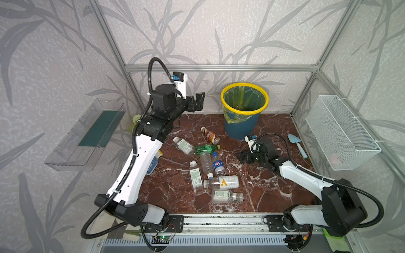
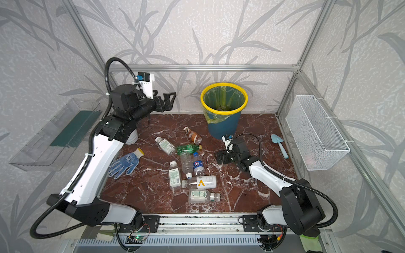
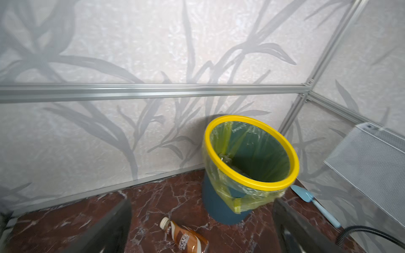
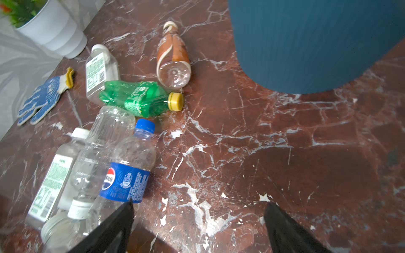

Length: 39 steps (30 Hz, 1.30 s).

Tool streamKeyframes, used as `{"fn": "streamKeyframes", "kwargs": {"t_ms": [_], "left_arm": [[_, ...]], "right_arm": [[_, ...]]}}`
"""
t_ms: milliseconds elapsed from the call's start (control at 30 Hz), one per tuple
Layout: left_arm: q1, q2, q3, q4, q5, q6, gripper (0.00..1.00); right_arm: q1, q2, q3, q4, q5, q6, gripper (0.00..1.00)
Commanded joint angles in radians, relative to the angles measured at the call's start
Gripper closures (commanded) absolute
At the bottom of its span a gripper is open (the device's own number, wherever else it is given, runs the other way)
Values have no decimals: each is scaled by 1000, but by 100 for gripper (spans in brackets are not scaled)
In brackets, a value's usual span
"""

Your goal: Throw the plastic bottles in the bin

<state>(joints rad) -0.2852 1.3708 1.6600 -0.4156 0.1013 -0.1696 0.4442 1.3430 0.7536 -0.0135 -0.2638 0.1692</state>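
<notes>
The dark-blue bin (image 1: 241,128) with a yellow rim and green bag stands at the back of the marble table (image 1: 263,192). A clear bottle (image 3: 225,158) lies at its bottom. My left gripper (image 1: 199,101) hangs open and empty in the air, left of the bin's rim. Several plastic bottles lie mid-table: a brown one (image 1: 210,135), a green one (image 1: 206,149), a blue-labelled one (image 1: 218,164) and clear ones with white caps (image 1: 183,145). My right gripper (image 1: 242,156) is low over the table, open and empty, just right of the blue-labelled bottle (image 4: 129,173).
A light-blue trowel (image 1: 297,146) lies right of the bin. A white wire basket (image 1: 341,131) hangs on the right wall and a clear tray (image 1: 87,135) on the left wall. A blue-dotted glove (image 2: 125,163) and a white flower pot (image 2: 132,139) sit under my left arm.
</notes>
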Motion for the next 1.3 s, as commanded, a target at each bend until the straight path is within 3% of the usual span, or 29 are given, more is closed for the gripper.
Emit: {"fn": "streamKeyframes", "kwargs": {"t_ms": [0,167,400,567,900,1133,1267], "left_arm": [[80,-34,-207,0,-56,-63,2],[154,-121,-395,-44,-86,-46,2],[180,-174,-550,14,-75,-36,2],[190,-156,-561,8,-63,-64,3],[193,-144,-571,24,-23,-94,4],[192,-141,-569,23,-15,-98,5],[192,-139,-569,21,-16,-97,5]], "right_arm": [[13,-40,68,-160,-97,-159,7],[48,-67,121,-290,-199,-245,7],[284,-137,177,-517,-44,-362,10],[440,-211,171,-620,34,-318,13],[609,-212,79,-637,42,-171,22],[621,-178,-31,-513,30,-123,22],[623,-100,0,-529,31,-143,20]]}}
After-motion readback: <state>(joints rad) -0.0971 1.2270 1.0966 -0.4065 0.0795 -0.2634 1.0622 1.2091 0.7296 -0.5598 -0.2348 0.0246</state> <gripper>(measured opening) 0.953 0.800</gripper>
